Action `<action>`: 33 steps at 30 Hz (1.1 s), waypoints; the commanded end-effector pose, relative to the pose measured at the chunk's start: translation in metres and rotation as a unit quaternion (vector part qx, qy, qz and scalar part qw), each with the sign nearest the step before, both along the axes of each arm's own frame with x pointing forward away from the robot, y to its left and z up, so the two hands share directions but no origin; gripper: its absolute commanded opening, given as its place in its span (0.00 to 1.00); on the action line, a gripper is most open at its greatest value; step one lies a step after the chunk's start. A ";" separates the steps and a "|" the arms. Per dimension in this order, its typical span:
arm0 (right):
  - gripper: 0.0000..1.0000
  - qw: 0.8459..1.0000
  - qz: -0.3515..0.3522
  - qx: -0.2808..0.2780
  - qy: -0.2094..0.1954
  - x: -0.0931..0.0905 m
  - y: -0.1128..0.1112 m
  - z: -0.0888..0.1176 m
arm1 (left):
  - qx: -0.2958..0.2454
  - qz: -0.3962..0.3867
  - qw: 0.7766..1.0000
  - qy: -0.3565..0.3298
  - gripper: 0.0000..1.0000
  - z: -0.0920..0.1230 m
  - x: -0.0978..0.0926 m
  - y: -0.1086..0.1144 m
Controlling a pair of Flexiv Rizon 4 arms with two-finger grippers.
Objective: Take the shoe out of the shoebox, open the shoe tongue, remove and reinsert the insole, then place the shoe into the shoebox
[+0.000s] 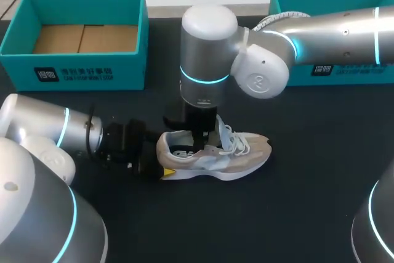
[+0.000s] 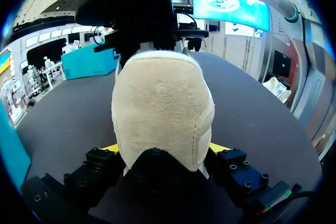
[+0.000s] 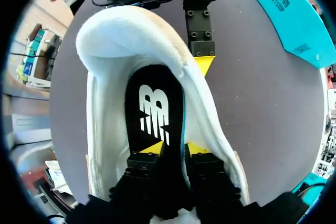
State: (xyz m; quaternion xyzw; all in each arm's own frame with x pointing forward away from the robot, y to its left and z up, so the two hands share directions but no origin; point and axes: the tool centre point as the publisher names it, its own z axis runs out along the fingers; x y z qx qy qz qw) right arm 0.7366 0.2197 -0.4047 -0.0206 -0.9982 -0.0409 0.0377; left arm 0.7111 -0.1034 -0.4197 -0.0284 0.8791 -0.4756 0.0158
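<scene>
Shoe (image 1: 215,155), upright on table (image 1: 295,214): heel clamped by left gripper (image 2: 165,149); right gripper (image 3: 174,148) inside the opening, over insole (image 3: 155,98), grip cannot be told

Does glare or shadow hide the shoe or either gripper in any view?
Head view: bright highlights on the right arm, which covers the shoe opening. Left wrist view: heel evenly lit, deep shadow under it at the left gripper. Right wrist view: insole clearly lit, no glare.

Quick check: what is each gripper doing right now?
Left gripper: shut on the shoe at its heel.
Right gripper: inside the shoe, shut on the insole at its edge.
</scene>
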 end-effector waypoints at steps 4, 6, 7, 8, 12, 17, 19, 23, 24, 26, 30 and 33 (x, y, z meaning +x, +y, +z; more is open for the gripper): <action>0.00 1.000 -0.011 0.002 0.003 -0.023 0.003 -0.015 | 0.000 0.000 1.000 -0.001 0.00 0.000 0.000 0.000; 0.00 1.000 -0.015 -0.002 -0.001 -0.025 -0.001 -0.007 | 0.000 0.000 1.000 -0.001 0.00 0.000 0.000 0.000; 0.00 1.000 -0.015 -0.003 -0.003 -0.026 -0.002 -0.002 | 0.000 0.000 1.000 -0.001 0.00 0.000 0.000 0.000; 0.00 1.000 -0.017 -0.006 -0.009 -0.027 -0.004 0.002 | 0.000 0.000 1.000 -0.001 0.00 0.000 0.000 0.000; 0.00 0.999 -0.020 -0.003 -0.032 -0.025 -0.010 0.018 | 0.000 0.000 1.000 -0.001 0.00 0.000 0.000 0.000; 0.00 0.998 -0.019 -0.007 -0.058 -0.019 -0.015 0.036 | 0.000 0.000 1.000 -0.001 0.00 0.000 0.000 0.000; 0.00 0.997 -0.019 0.002 -0.072 -0.016 -0.015 0.042 | 0.000 0.000 1.000 -0.001 0.00 0.000 0.000 0.000; 0.00 0.996 -0.011 0.025 -0.089 -0.011 -0.017 0.056 | 0.000 0.000 1.000 -0.001 0.00 0.000 0.000 0.000; 0.00 0.995 -0.011 0.031 -0.096 -0.010 -0.019 0.058 | 0.000 0.000 1.000 -0.001 0.00 0.000 0.000 0.000; 0.00 0.994 -0.008 0.043 -0.103 -0.007 -0.022 0.065 | 0.000 0.000 1.000 -0.001 0.00 0.000 0.000 0.000; 0.00 0.991 -0.008 0.047 -0.122 -0.001 -0.029 0.075 | 0.000 0.000 1.000 -0.001 0.00 0.000 0.000 0.000; 0.00 0.989 -0.006 0.056 -0.134 0.004 -0.033 0.080 | 0.000 0.000 1.000 -0.001 0.00 0.000 0.000 0.000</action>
